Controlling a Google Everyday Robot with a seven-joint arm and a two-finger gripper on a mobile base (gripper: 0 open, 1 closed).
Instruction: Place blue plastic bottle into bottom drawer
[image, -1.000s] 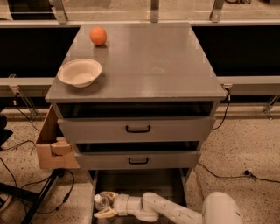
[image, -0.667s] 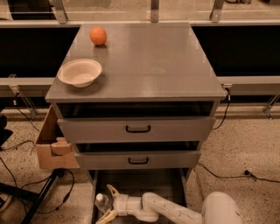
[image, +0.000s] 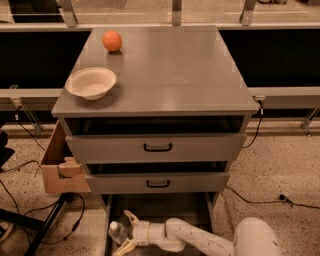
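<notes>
Grey bottom drawer (image: 170, 206): blue plastic bottle (image: 116, 234) near left wall (image: 106, 220), claw (image: 122, 233) spread beside.

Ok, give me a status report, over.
Gripper open, low in the bottom drawer, left side. Blue plastic bottle in the drawer, at the gripper. Nothing in the way.

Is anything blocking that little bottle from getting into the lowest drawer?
Nothing visible does: the blue plastic bottle already sits at the left of the bottom drawer, with the open gripper right beside it.

Warm overhead light; cab top (image: 165, 75) bright w/ soft shadows; hand (image: 127, 232) low in dim bottom drawer (image: 170, 207).
</notes>
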